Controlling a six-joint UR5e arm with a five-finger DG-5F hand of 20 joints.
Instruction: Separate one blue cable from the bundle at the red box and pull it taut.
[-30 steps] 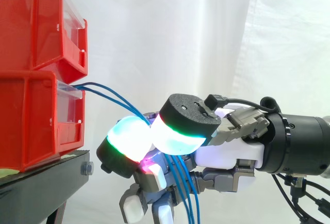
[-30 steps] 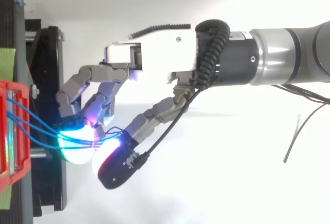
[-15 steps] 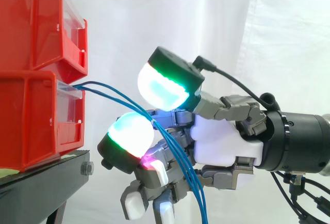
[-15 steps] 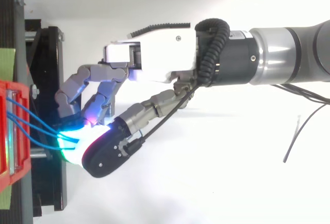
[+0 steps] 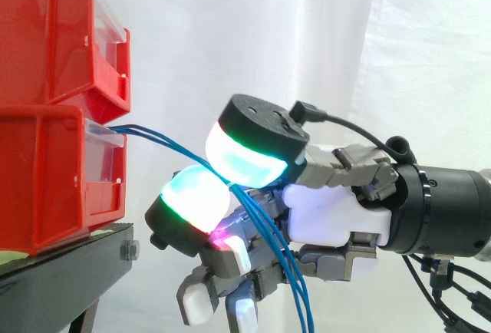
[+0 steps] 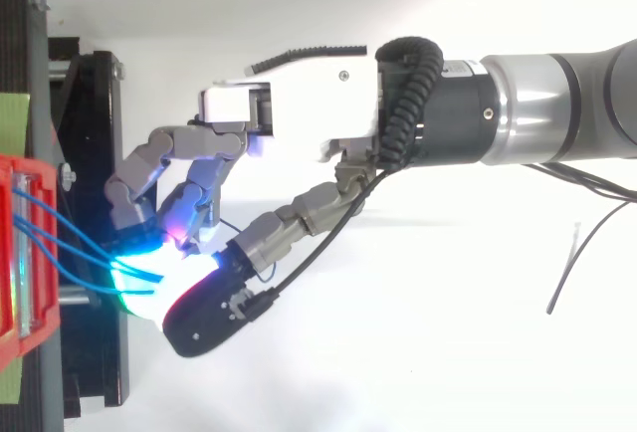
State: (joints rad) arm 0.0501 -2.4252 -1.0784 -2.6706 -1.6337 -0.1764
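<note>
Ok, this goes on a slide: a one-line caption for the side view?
Robot hand pinches blue cables between its glowing pads, just off the lower red bin they run from.

Hand point(image 6: 299, 113): white palm housing, grey jointed fingers point(image 6: 139, 165), thick black-backed pads point(image 5: 196, 199) glowing cyan and green; black wrist point(image 6: 453, 113), silver arm point(image 6: 567, 104).

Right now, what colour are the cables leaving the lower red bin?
Blue. The cables show best in the side view, against the white curtain.

A: Arm point(image 5: 453, 210)?
B: Enters from right edge, level; hand point(image 5: 330, 218) mid-frame.
A: Fingers?
B: Curled toward left, thumb pad point(image 5: 245, 156) pressed onto finger pad point(image 5: 192, 195), pinching cables point(image 5: 170, 140).
</note>
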